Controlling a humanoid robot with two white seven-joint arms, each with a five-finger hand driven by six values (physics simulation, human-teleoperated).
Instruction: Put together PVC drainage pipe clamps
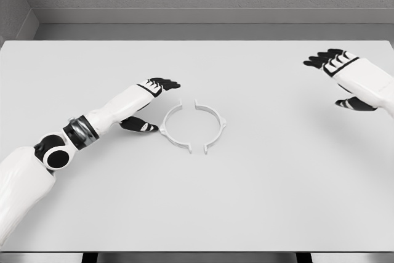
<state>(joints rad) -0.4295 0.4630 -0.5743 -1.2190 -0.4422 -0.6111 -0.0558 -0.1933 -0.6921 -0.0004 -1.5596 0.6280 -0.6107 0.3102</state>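
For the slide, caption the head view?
Left robot hand open beside two clamp halves facing each other on the table; right robot hand open, far right.

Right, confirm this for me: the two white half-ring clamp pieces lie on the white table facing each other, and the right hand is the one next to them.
Wrong hand. The head view shows the left hand beside the two white half-ring clamp pieces; the right hand is far off near the white table's right edge. The pieces do lie facing each other with small gaps.
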